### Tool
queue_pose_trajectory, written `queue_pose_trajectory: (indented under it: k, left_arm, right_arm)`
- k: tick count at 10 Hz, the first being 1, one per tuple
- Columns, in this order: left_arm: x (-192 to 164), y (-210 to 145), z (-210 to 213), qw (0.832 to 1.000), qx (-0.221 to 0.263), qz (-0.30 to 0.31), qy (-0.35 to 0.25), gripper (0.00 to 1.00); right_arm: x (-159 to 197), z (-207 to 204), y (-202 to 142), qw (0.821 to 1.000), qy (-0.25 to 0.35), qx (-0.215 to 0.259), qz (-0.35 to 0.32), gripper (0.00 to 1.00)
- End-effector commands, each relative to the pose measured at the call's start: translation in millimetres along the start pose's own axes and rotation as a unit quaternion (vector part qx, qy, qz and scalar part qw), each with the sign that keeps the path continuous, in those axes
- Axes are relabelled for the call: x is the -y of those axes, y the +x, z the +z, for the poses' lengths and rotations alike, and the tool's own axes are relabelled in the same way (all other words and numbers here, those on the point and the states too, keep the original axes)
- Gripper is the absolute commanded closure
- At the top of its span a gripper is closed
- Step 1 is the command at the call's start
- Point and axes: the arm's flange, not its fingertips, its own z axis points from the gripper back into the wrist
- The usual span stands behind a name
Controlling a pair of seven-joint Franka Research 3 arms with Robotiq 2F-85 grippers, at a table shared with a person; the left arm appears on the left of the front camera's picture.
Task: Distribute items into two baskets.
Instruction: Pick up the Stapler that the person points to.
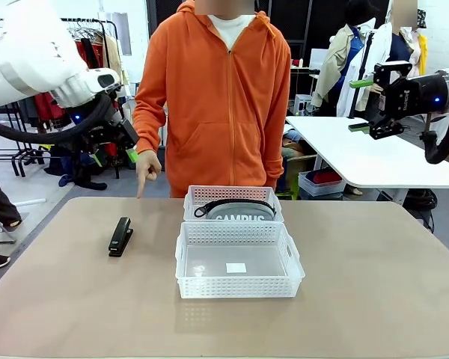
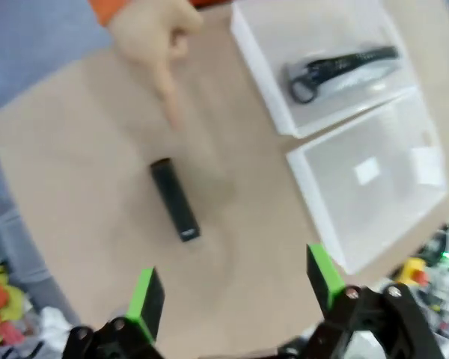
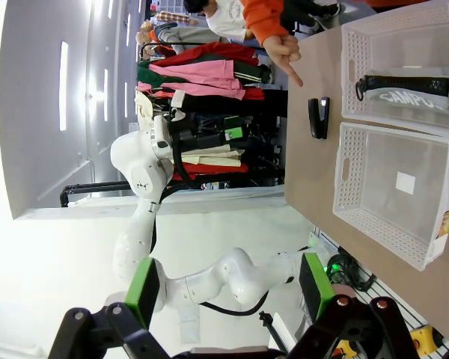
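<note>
While both arms hang raised, the left gripper (image 1: 127, 149) hovers above the left edge of the table (image 1: 359, 299) and the right gripper (image 1: 361, 105) beyond its right edge, jaws wide apart and holding nothing. A person's hand (image 1: 147, 168) points down at the far edge, beyond the stapler (image 1: 120, 236) lying near the left edge. "CAMPUS" marks the pencil case (image 1: 236, 210) in the far basket (image 1: 233, 190); the near basket (image 1: 239, 290) holds a possibly blank sticker (image 1: 236, 267).

The left arm (image 1: 30, 56) sweeps in high from its side, with the left gripper (image 2: 236, 288) tipped downward, jaws wide apart and holding nothing. The right arm (image 1: 438, 93) hangs raised and level, and the right gripper (image 1: 361, 105) points inward, its fingers spread as well.
</note>
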Motion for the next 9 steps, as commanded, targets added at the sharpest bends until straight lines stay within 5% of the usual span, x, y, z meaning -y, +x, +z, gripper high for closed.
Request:
queue_pose_trajectory:
  k: [1, 4, 9]
  left_arm:
    - [4.9, 20.0, -17.3, 0.998, -0.001, 0.009, 0.068, 0.0]
    - [14.3, 30.4, -49.3, 0.996, -0.017, 0.002, 0.088, 0.0]
    - [3.0, 11.4, -109.4, 0.988, -0.068, 0.083, 0.113, 0.0]
  right_arm:
    - [-3.2, 1.1, -0.7, 1.0, -0.001, 0.001, 0.004, 0.0]
    - [-3.2, 1.1, -0.7, 1.0, -0.001, 0.001, 0.004, 0.0]
    - [-3.2, 1.1, -0.7, 1.0, -0.001, 0.001, 0.004, 0.0]
